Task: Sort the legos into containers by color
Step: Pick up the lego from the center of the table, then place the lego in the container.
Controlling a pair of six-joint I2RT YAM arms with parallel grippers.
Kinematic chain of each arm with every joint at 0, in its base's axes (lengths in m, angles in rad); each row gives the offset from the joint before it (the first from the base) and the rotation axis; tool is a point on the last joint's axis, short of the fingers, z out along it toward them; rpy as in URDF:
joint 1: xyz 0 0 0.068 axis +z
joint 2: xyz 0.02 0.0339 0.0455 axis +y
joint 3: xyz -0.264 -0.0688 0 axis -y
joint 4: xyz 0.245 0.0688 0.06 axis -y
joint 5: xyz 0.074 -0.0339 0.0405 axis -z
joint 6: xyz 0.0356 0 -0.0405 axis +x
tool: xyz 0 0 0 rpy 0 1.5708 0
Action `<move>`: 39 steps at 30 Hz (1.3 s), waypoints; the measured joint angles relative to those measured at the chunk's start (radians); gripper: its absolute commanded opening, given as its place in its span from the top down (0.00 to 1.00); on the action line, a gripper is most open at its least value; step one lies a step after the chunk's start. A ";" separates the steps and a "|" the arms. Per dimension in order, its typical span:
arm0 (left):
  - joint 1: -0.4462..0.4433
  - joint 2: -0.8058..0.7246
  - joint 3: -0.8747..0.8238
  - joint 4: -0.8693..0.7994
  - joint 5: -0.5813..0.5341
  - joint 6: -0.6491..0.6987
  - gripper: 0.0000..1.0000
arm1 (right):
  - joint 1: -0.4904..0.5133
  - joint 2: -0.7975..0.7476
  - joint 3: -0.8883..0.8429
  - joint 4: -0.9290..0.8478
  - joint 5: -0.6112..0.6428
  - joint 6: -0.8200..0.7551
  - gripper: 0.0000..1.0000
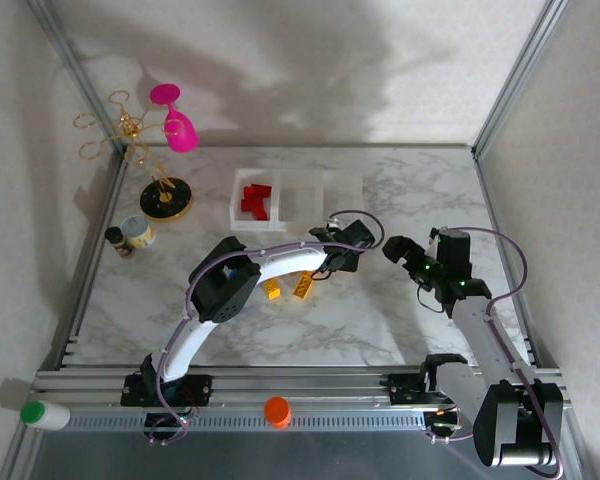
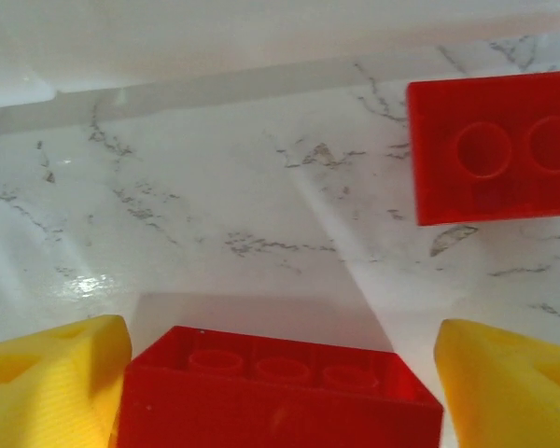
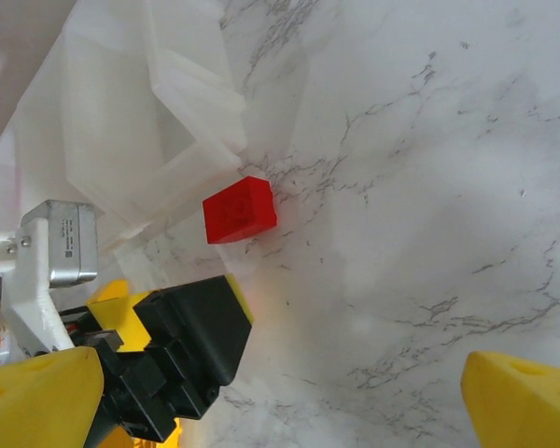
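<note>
**Item 1.** Red studded plastic brick (image 2: pixel 280 401), lying between the yellow fingertips (image 2: pixel 47 383) of the left gripper (image 2: pixel 280 373), near the front of the bins. The jaws stand apart, one on either side of it and close to both. I cannot tell whether they are pinching it.

**Item 2.** Second red brick (image 2: pixel 495 149), loose on the marble-patterned table (image 1: pixel 380 320), just beside the bins' near corner.

**Item 3.** Two yellow plastic bricks (image 1: pixel 272 290), side by side on the table under the left arm, unsorted.

**Item 4.** Row of three white translucent plastic bins (image 1: pixel 342 190). The left compartment holds a small heap of red bricks (image 1: pixel 255 200). The middle and right compartments look empty.

**Item 5.** Right gripper (image 3: pixel 280 401), hanging just to the right of the left one. Its jaws are spread wide with nothing between them.

**Item 6.** Gold wire stand (image 1: pixel 130 130) with a pink glass (image 1: pixel 175 120), at the far left, apart from the work.

**Progress, as I judge it.** Red is partly binned, with two reds left outside. Yellow is not yet begun, so the task looks well short of half done.
</note>
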 measured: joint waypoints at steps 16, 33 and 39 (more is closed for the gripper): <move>0.005 -0.167 -0.097 -0.005 -0.045 -0.004 0.35 | 0.014 0.022 -0.002 0.014 -0.049 -0.029 0.01; 0.309 -0.431 -0.201 0.000 -0.134 0.016 0.35 | 0.388 0.210 0.105 0.159 0.002 0.038 0.01; 0.435 -0.307 -0.141 0.024 -0.120 0.035 0.35 | 0.428 0.288 0.142 0.196 0.021 0.054 0.01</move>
